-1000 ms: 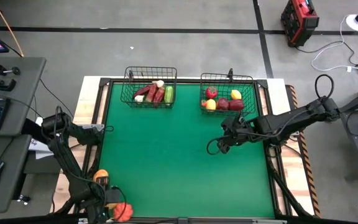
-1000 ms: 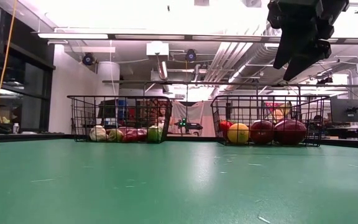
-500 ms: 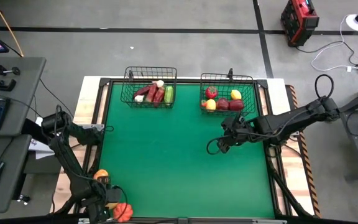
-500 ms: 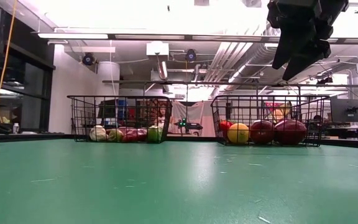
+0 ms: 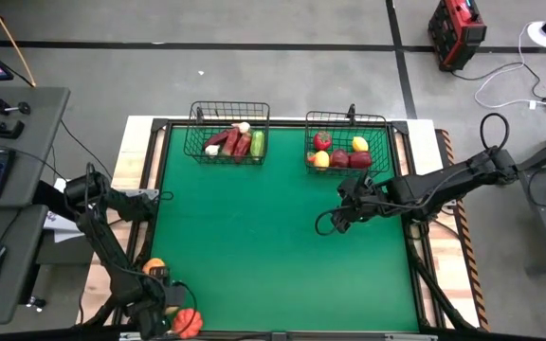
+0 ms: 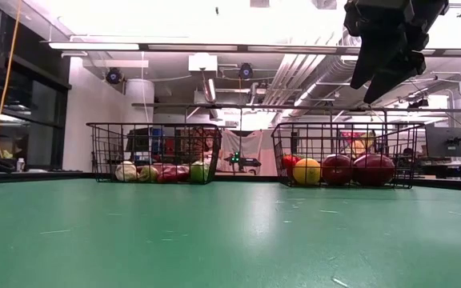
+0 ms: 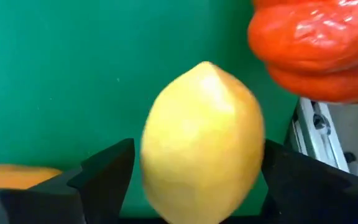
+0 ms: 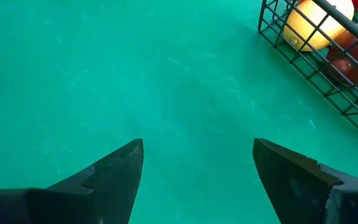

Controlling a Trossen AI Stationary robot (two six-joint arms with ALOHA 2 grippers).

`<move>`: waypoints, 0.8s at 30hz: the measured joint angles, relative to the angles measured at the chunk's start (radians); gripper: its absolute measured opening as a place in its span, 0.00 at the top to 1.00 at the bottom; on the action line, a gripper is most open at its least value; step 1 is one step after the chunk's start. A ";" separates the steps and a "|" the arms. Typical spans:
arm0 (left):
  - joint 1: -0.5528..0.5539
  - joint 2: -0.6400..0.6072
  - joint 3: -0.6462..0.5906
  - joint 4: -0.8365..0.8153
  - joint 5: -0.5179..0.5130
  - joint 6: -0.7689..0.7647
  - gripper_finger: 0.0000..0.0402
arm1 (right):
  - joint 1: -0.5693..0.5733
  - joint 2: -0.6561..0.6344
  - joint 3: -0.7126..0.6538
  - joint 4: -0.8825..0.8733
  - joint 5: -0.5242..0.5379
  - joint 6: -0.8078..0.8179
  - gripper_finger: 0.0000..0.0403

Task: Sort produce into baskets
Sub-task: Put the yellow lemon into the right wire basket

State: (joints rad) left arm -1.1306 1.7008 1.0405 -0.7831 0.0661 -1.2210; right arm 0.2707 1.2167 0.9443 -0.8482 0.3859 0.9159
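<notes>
Two black wire baskets stand at the far edge, the left one (image 5: pixel 229 104) with red, green and white pieces, the right one (image 5: pixel 346 117) with red, yellow and maroon pieces. My left gripper (image 5: pixel 162 305) is at the table's near left corner, shut on a yellow lemon (image 7: pixel 202 143). An orange piece (image 5: pixel 154 265) and a ribbed red piece (image 5: pixel 189 322) lie beside it on the mat. My right gripper (image 5: pixel 335 221) hangs open and empty above the mat in front of the right basket. My left gripper has the lemon's two long sides (image 7: pixel 151 155) between its two fingers (image 7: pixel 107 177), and the lemon fills the gap between them. The fingers come from above, and the lemon's pointed end faces away from the wrist. Whether it is clear of the mat I cannot tell.
The green mat (image 5: pixel 254 237) is bare between the baskets and the near left corner. The table's metal frame edge (image 7: pixel 319 124) runs close by the red piece (image 7: pixel 316 46). Both baskets show side by side in the low view (image 6: pixel 154 126), (image 6: pixel 342 126).
</notes>
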 joint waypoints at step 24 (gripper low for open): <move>0.005 0.015 0.002 0.071 -0.008 -0.093 0.18 | 0.000 0.000 0.000 -0.003 0.032 -0.080 0.27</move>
State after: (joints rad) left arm -1.1259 1.7157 1.0424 -0.7121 0.0578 -1.3141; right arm 0.2707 1.2167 0.9447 -0.8517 0.4178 0.8354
